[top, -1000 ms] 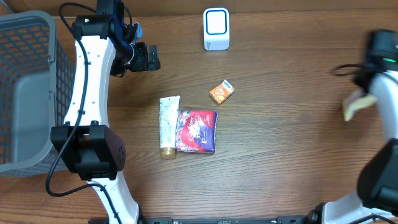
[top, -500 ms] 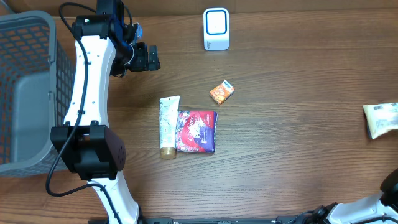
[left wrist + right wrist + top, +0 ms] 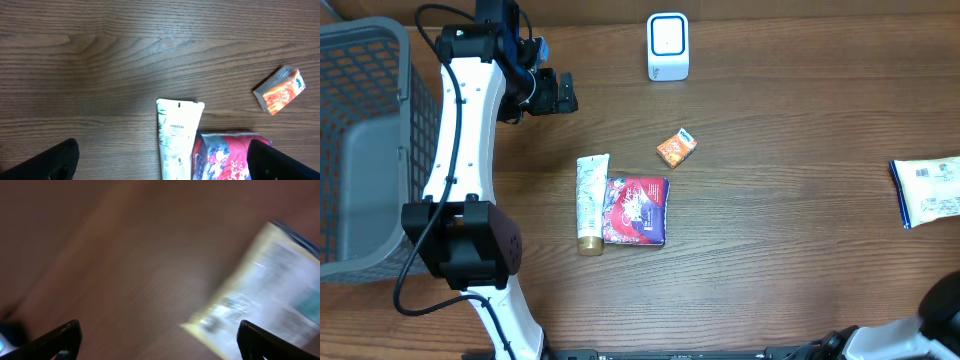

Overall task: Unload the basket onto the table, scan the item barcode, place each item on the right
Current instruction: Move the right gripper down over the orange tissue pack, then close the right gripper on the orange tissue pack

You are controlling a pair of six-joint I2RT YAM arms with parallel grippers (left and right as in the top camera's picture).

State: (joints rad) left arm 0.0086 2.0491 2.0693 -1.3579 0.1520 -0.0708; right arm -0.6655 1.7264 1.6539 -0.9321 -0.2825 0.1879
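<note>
One basket [image 3: 415, 110], one scanner [image 3: 667, 45], one tube [image 3: 591, 200], three packets [image 3: 636, 210] [image 3: 676, 148] [image 3: 930, 190]

A brown wood-grain table [image 3: 800, 120] fills the view, its surface evenly and softly lit.

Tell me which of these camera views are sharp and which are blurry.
Overhead view: sharp and evenly lit, with the white packet at the right edge clearly outlined. Left wrist view: also sharp, with legible lettering on the tube and crisp wood grain on the table. Right wrist view: badly blurred, the packet smeared and its print unreadable.
</note>
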